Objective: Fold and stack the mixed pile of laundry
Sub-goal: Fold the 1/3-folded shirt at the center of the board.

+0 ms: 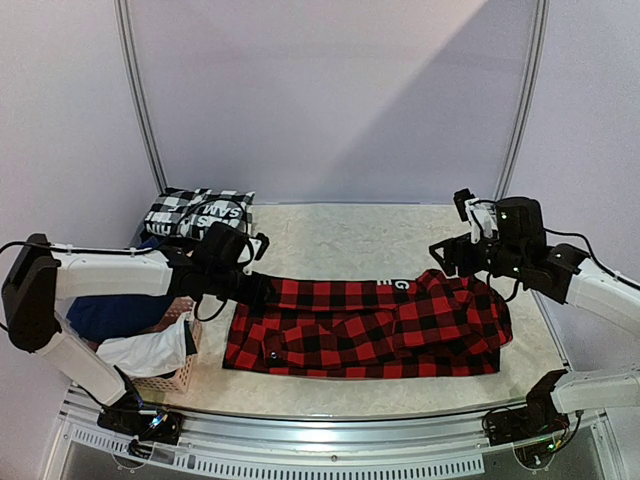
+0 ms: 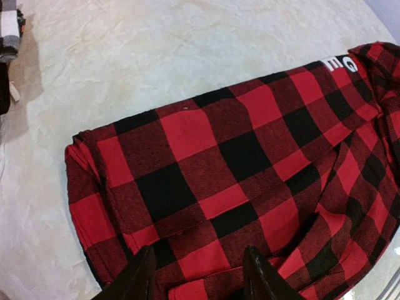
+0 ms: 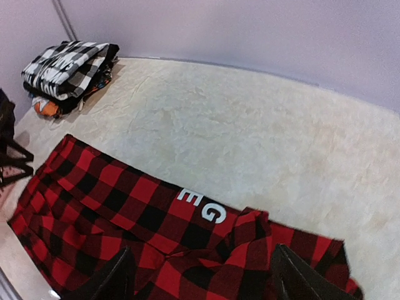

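Observation:
The red-and-black plaid shirt (image 1: 365,325) lies spread flat across the middle of the table, with white letters "EG" (image 3: 203,206) near its far edge. My left gripper (image 1: 255,283) hovers over the shirt's left end. In the left wrist view its fingers (image 2: 134,278) stand apart above the plaid shirt (image 2: 237,156) with nothing pinched between them. My right gripper (image 1: 455,262) hangs over the bunched right end. In the right wrist view its fingertips (image 3: 300,278) are spread wide over the plaid shirt (image 3: 125,206). The rest of the laundry pile, a blue piece (image 1: 115,315) and a white piece (image 1: 150,352), fills the basket.
A pink lattice basket (image 1: 180,378) stands at the left front edge beside the left arm. A folded black-and-white checked garment (image 1: 200,212) rests at the back left corner. Bare table (image 1: 350,235) lies behind the shirt. Pale lavender walls close the back and sides.

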`<state>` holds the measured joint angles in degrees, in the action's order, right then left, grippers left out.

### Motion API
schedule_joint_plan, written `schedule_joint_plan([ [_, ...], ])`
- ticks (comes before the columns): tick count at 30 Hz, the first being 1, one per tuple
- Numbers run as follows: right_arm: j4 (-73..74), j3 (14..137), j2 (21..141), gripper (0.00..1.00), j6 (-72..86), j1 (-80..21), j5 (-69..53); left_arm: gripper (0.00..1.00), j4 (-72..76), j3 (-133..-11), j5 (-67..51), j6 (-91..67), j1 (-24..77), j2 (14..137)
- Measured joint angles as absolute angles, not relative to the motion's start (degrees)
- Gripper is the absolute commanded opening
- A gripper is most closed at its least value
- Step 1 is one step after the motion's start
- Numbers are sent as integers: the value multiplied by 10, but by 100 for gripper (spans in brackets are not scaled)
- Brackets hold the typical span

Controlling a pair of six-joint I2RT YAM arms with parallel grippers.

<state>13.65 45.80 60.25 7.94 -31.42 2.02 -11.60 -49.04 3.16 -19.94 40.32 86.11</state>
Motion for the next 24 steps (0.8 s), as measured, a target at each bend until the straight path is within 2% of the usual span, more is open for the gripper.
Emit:
schedule_joint_plan([
  [4,162,471,651,77,195,-299,32,49,-114,-490,37,-200,431,861],
  [10,168,476,753,76,289,-209,-11,49,-114,-490,49,-201,464,861],
  [15,163,511,836,70,310,-191,-52,49,-112,-487,58,-202,481,861],
  [16,161,522,854,67,311,-188,-63,49,-111,-484,60,-203,484,861],
  [24,137,570,967,22,317,-168,-126,49,-104,-461,65,-211,502,857],
])
